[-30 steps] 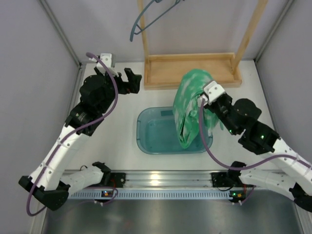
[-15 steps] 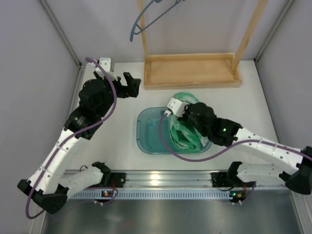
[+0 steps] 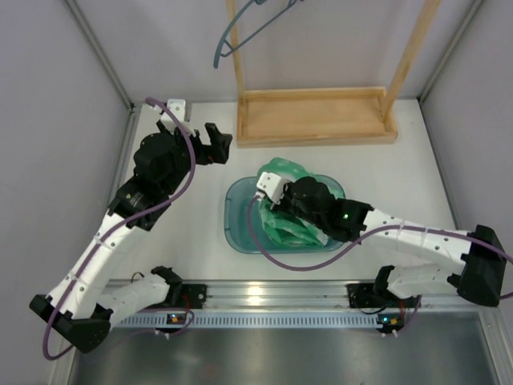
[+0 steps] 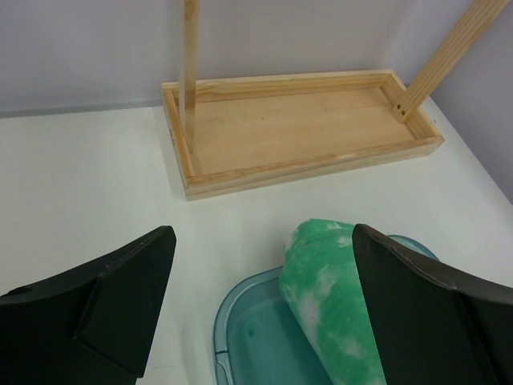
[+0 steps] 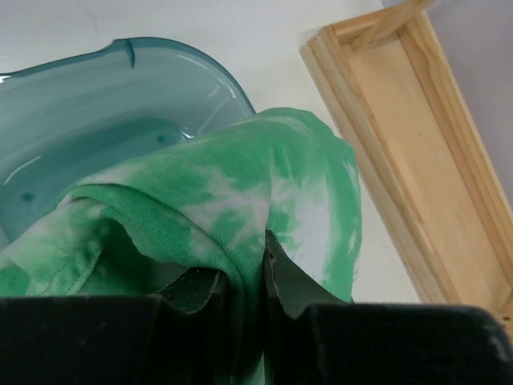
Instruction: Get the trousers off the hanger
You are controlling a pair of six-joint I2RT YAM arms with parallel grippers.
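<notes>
The green, white-blotched trousers [image 3: 282, 172] hang off my right gripper [image 3: 276, 191] over the teal tub [image 3: 237, 215]. Their lower part is bunched inside the tub. In the right wrist view the gripper [image 5: 247, 269] is shut on a fold of the trousers [image 5: 240, 176]. The grey-blue hanger [image 3: 240, 32] hangs bare at the top, apart from the trousers. My left gripper [image 3: 215, 143] is open and empty, left of the tub; in its wrist view [image 4: 260, 265] the trousers [image 4: 333, 301] show between its fingers but farther off.
A light wooden frame with a tray base [image 3: 317, 116] and two uprights stands at the back, also in the left wrist view [image 4: 296, 132]. Grey walls close in left and right. A metal rail [image 3: 264, 293] runs along the near edge.
My right arm has swung left and down with the trousers, from the tub's right side to over its middle, and the fabric has dropped and bunched into the tub. The left arm barely moved.
</notes>
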